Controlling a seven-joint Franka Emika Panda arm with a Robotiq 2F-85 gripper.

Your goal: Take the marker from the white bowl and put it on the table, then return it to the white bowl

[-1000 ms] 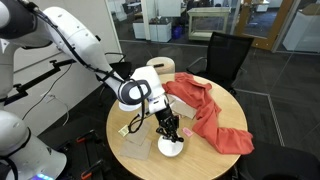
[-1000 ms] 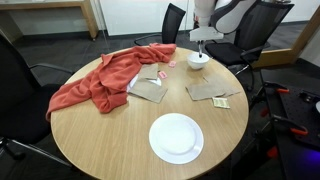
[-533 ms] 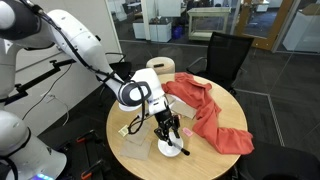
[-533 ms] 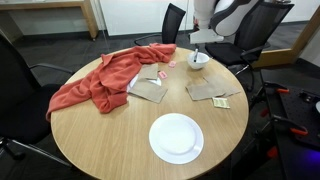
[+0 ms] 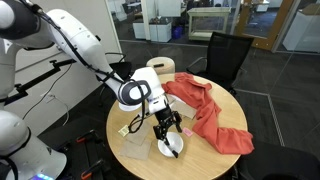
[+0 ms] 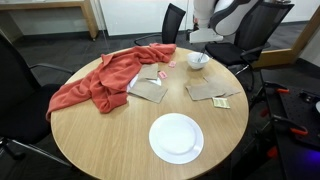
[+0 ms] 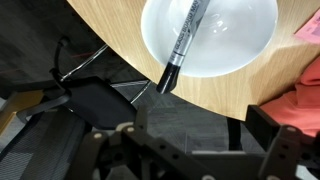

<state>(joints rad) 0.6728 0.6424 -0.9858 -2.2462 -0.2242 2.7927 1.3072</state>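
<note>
The pincer (image 7: 190, 135) is hanging spread wide and empty directly above the white bowl (image 7: 240, 40), its two fingers standing well apart. The marker (image 7: 183, 42) is lying slantwise inside the bowl. Its darker end is resting on the rim and poking out past it, over the counter just short of its edge (image 7: 105, 30). The bowl itself is sitting a little way in from that edge, with dark floor (image 7: 60, 120) showing just beyond.

That placement is creating most of the risk. If the pincer is descending off-centre, a finger is likely to be striking the rim, and a light bowl so near the edge is liable to be skidding or tipping off the counter. A nudge on the overhanging end is risking levering the marker out of the bowl and onto the wood near the edge. The marker is slim, round and leaning on a curved wall. A squeeze away from its middle, or not square across it, is therefore risking it twisting, rolling or squirting out from between the fingers. The red cloth (image 5: 205, 112) is lying near the bowl, toward the counter's middle, and a marker set down close to it is risking rolling under a fold. In an exterior view the white plate (image 6: 176, 137) is sitting near the opposite edge, well apart and posing no trouble.
</note>
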